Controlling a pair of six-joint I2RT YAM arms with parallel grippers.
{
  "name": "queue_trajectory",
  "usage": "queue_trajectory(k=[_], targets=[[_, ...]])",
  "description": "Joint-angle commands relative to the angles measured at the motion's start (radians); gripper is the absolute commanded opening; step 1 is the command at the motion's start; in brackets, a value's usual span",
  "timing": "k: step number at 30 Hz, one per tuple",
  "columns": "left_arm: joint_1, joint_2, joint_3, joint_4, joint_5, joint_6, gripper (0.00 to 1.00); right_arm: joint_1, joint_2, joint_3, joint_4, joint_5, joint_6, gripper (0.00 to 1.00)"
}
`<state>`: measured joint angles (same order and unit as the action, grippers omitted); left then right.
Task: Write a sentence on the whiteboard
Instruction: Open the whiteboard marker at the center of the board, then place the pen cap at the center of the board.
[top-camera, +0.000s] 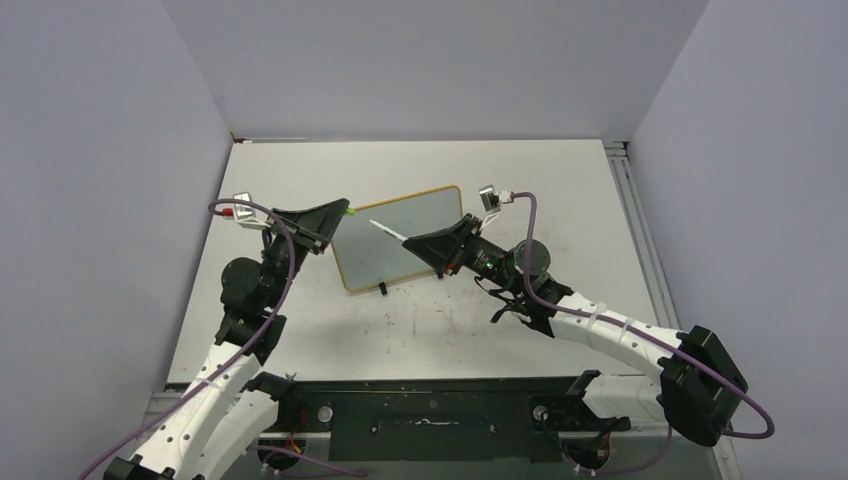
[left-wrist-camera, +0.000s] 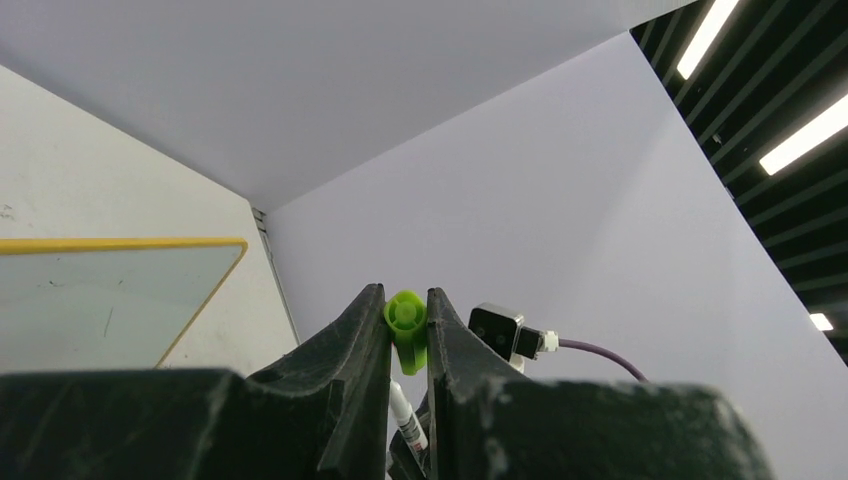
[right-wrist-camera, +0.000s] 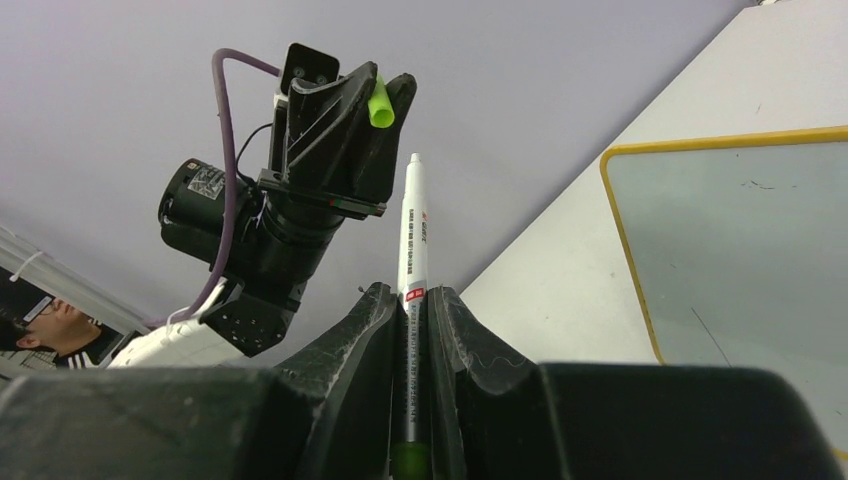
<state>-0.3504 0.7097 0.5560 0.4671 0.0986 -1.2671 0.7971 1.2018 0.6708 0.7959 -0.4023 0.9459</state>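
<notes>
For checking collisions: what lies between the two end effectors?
The marker, held by the right end effector, points toward the left end effector, over the whiteboard; top external view.

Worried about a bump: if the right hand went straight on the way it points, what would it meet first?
Likely the left hand with its green cap, marker tip first; depth is unclear.

whiteboard (top-camera: 398, 256) corner behind left gripper (top-camera: 344, 209)
</notes>
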Motion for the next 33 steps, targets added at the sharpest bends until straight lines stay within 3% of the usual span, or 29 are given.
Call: queue_trajectory(k=[1, 8, 14, 18, 22, 29, 33], targets=[[0.028, -0.022, 0.045, 0.031, -0.009, 0.02, 0.0, -0.006, -0.041, 0.002, 0.007, 0.018, -0.035, 0.05], [0.061, -0.071, 0.107, -0.158, 0.0, 0.166, 0.0, -0.006, -0.096, 0.025, -0.102, 0.042, -0.124, 0.05], [0.044, -0.056, 0.275, -0.785, -0.104, 0.496, 0.0, -0.004, -0.19, 0.163, -0.504, 0.24, -0.389, 0.05], [-0.017, 0.047, 0.318, -1.072, -0.145, 0.578, 0.0, -0.004, -0.224, 0.247, -0.685, 0.413, -0.555, 0.05], [-0.195, 0.078, 0.221, -1.097, -0.241, 0.509, 0.0, -0.004, -0.258, 0.255, -0.728, 0.509, -0.63, 0.05], [-0.38, 0.122, 0.054, -0.96, -0.294, 0.303, 0.0, -0.003, -0.288, 0.222, -0.751, 0.546, -0.635, 0.05], [-0.497, 0.208, 0.028, -0.909, -0.364, 0.259, 0.0, -0.004, -0.288, 0.214, -0.762, 0.547, -0.634, 0.05]])
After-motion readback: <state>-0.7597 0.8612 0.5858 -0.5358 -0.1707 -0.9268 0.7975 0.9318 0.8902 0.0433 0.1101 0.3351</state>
